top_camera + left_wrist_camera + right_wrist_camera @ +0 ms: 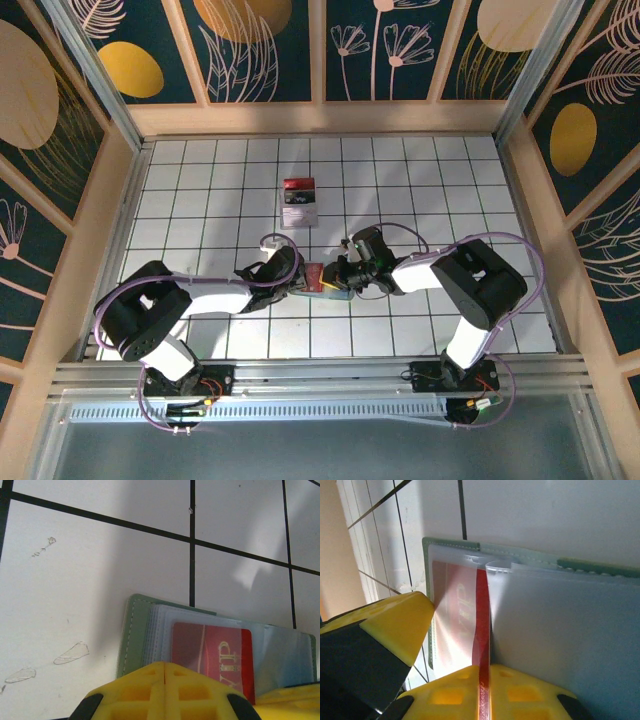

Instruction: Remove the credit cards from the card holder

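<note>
The card holder (333,291) lies open on the white tiles between my two grippers, its pale green leaf (131,635) carrying clear sleeves (560,630). A red card (210,655) marked VIP sits in the sleeves, and one edge of it stands up (482,610). My right gripper (485,690) is shut on that raised red edge. My left gripper (165,672) is shut, fingers pinching the holder's near edge. From the right wrist, a left gripper finger (395,625) shows beside the holder. From above, the left gripper (296,283) and right gripper (341,277) meet at the holder.
A red-topped block (299,200) with a whitish base stands about two tiles behind the holder. Wooden walls (120,200) enclose the tiled floor on three sides. A metal rail (320,375) runs along the near edge.
</note>
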Robot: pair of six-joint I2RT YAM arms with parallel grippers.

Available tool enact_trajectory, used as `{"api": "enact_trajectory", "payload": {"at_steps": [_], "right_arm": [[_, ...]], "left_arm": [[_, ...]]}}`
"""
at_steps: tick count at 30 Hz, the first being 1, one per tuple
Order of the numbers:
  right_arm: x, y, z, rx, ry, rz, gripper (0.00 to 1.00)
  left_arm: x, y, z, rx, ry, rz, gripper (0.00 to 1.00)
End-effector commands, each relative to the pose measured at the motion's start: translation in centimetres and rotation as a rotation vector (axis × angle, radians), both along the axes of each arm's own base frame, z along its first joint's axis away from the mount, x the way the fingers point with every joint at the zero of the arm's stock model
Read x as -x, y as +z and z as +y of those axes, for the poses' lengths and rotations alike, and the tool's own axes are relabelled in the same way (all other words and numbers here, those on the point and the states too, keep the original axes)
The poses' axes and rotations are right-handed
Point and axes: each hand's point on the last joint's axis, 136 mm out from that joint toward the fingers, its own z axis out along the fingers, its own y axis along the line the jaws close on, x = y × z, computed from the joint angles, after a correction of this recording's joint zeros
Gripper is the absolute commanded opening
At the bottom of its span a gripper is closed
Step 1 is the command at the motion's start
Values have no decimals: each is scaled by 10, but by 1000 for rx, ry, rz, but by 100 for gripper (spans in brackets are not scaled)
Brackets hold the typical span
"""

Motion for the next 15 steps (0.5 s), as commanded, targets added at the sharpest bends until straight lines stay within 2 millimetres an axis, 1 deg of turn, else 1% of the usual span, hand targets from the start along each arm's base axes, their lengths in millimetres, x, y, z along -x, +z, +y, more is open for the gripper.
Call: {"api": "enact_trajectory", "payload": {"at_steps": [1, 3, 9, 15], "right_arm": [[1, 9, 4, -70, 11, 0, 5], [0, 11, 2, -72, 4, -7, 0], [-3, 9, -9, -52, -23, -9, 0], [-5, 1, -24, 32, -36, -22, 0]], "left_arm": [[25, -30, 16, -64, -15, 119, 0], [26, -30, 17, -64, -13, 117, 0], [25, -26, 18, -66, -7, 108, 0], [26, -21, 20, -57, -2, 105, 0]]}}
